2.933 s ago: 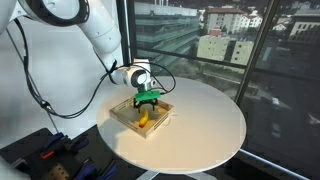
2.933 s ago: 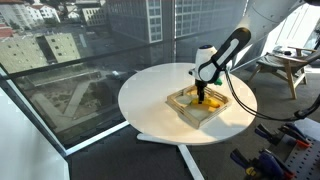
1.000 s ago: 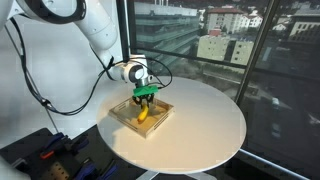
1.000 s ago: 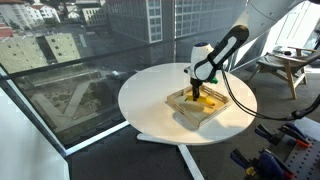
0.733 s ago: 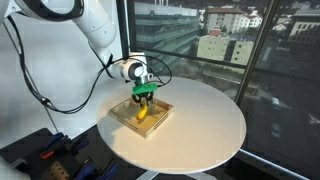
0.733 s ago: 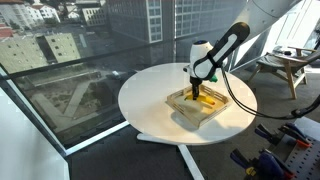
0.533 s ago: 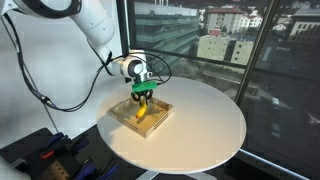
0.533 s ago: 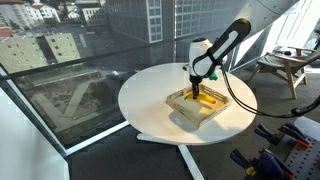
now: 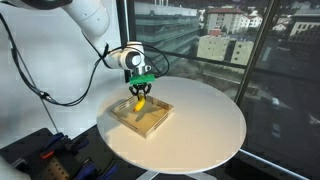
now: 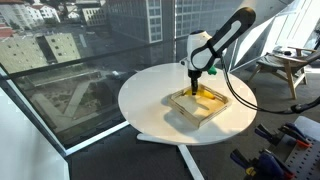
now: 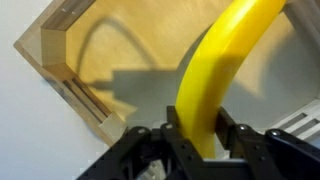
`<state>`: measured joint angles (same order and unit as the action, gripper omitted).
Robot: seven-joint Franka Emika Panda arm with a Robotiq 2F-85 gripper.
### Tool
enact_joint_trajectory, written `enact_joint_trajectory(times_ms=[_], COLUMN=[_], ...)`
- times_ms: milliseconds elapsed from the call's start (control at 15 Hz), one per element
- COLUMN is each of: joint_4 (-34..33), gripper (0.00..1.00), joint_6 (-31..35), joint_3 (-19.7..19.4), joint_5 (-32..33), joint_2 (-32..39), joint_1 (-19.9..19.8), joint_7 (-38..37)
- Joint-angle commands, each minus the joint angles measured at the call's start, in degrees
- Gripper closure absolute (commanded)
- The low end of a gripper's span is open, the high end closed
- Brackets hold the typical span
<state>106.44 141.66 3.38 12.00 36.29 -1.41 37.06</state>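
Observation:
My gripper [image 11: 198,125] is shut on a yellow banana [image 11: 215,70], which hangs lifted above a shallow wooden tray [image 11: 70,75]. The banana [image 9: 140,101] dangles below the gripper [image 9: 139,91] in an exterior view, just over the tray [image 9: 128,117] near the left part of the round white table [image 9: 200,125]. From the opposite side, the gripper [image 10: 195,85] holds above the tray [image 10: 186,106] and the banana shows as a small yellow patch. The black fingers [image 11: 172,125] press on both sides of the banana's upper end.
The table [image 10: 160,95] stands beside large windows with buildings outside. A black cable hangs from the arm near the tray. Tools and dark equipment are beside the table. A chair [image 10: 290,65] stands behind the arm.
The gripper has risen with the banana, lifting it off the tray floor. The jaws have closed on it.

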Motion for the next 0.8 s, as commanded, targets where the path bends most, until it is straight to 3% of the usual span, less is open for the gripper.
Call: enact_joint_trajectory(times_ms=[0, 733], joint_4=[1.81, 3.29], gripper=[0.84, 0.84], joint_6=[-1.52, -1.44], joint_3=[0.49, -2.12], joint_5=[0.21, 1.33], joint_2=[-3.74, -7.81], joint_1=[0.01, 2.62], joint_7=[-2.57, -18.72])
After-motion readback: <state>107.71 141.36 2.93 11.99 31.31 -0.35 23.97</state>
